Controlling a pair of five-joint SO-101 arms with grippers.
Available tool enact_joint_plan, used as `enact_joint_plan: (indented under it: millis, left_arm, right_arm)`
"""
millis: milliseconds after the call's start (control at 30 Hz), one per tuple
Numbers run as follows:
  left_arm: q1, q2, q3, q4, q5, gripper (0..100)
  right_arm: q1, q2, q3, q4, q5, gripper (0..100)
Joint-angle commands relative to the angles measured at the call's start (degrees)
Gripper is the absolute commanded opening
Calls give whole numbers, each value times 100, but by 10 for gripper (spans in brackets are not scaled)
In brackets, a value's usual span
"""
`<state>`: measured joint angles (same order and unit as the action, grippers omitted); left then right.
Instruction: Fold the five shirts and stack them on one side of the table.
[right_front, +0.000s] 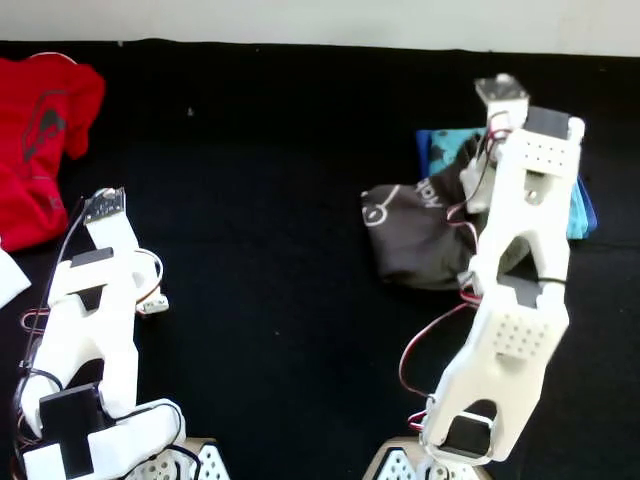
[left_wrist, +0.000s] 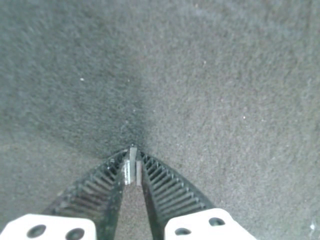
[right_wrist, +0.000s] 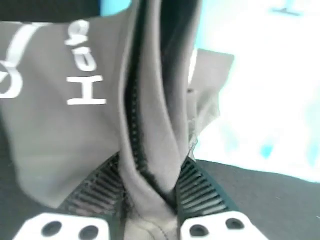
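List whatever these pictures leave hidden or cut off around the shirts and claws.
- Blue shirt, high view: mostly under the right arm and the black shirt; folded or not, unclear.
- Red shirt, high view: cut by the left edge.
- White scrap, high view: cut by the left edge; unidentifiable.
- Right claw, right wrist view: fingertips buried in the black shirt's fold.
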<state>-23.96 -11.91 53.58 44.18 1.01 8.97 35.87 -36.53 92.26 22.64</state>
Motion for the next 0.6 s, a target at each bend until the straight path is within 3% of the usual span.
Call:
enact_joint_plan:
  millis: [0,233,567]
  left_arm:
    - [75,31,-13,-158,-9,10]
    - [75,31,-13,-158,-9,10]
    - [75,31,-13,-158,-9,10]
  right_arm:
    - [-57,303,-57,4,62,5]
    - [-110,-400,-1288,840,62,5]
    - [-92,-1780,-2141,787,571,5]
